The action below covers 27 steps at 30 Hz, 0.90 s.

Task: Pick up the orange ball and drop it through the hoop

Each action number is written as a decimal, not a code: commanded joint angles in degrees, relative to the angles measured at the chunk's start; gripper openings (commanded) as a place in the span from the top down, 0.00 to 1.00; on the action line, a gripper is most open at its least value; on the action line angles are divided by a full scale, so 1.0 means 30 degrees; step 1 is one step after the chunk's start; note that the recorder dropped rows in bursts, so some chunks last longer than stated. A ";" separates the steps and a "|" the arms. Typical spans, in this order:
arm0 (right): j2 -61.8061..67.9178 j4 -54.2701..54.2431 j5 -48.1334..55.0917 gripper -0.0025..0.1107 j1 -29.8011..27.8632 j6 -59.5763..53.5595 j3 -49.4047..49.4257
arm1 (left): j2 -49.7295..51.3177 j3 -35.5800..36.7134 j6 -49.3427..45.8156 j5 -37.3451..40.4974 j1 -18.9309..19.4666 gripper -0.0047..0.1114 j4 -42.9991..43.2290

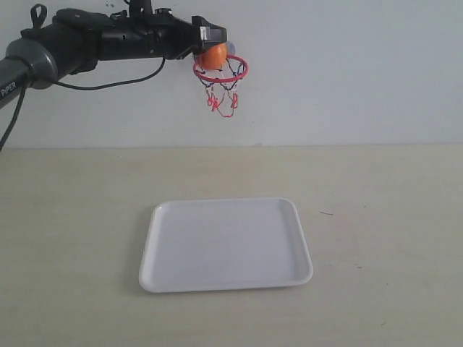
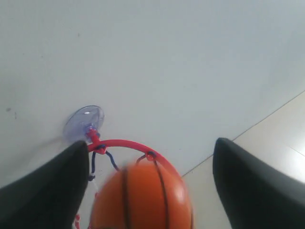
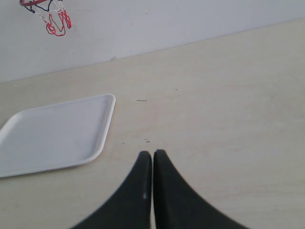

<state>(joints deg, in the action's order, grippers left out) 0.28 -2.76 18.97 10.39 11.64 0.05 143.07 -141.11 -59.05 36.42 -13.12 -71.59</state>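
Observation:
The orange ball (image 1: 213, 56) with black seams sits at the red ring of the hoop (image 1: 221, 70), which hangs on the back wall by a clear suction cup (image 2: 84, 120). In the left wrist view the ball (image 2: 143, 198) is blurred and lies between the wide-apart fingers of my left gripper (image 2: 152, 143), touching neither. That gripper (image 1: 210, 37) is open, just above the ring's left side. The hoop's net (image 3: 55, 19) shows in the right wrist view. My right gripper (image 3: 152, 153) is shut and empty, low over the table.
A white tray (image 1: 226, 246) lies on the beige table below the hoop, and its rim (image 3: 107, 126) is left of the right gripper. The left arm (image 1: 87, 40) stretches along the wall from the upper left.

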 commanded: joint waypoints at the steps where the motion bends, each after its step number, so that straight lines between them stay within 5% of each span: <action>1: -0.0093 0.0077 -0.0185 0.98 -0.0025 -0.0034 -0.0018 | 0.0059 -0.0128 0.0471 -0.0150 0.0190 0.34 -0.0457; 13: -0.0093 0.0077 -0.0185 0.98 -0.0025 -0.0034 -0.0018 | -0.0151 -0.0128 0.0912 0.1636 0.0478 0.36 0.0965; 21: -0.0093 0.0077 -0.0185 0.98 -0.0025 -0.0034 -0.0018 | -0.0403 -0.0128 0.4276 0.6876 0.2507 0.91 0.1839; 27: -0.0093 0.0077 -0.0185 0.98 -0.0025 -0.0034 -0.0018 | -0.0403 -0.0128 0.6767 1.1182 0.3657 0.92 0.2993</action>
<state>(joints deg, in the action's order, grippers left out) 0.28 -2.76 18.97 10.39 11.64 0.05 142.88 -141.11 -42.05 63.75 -2.99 -63.62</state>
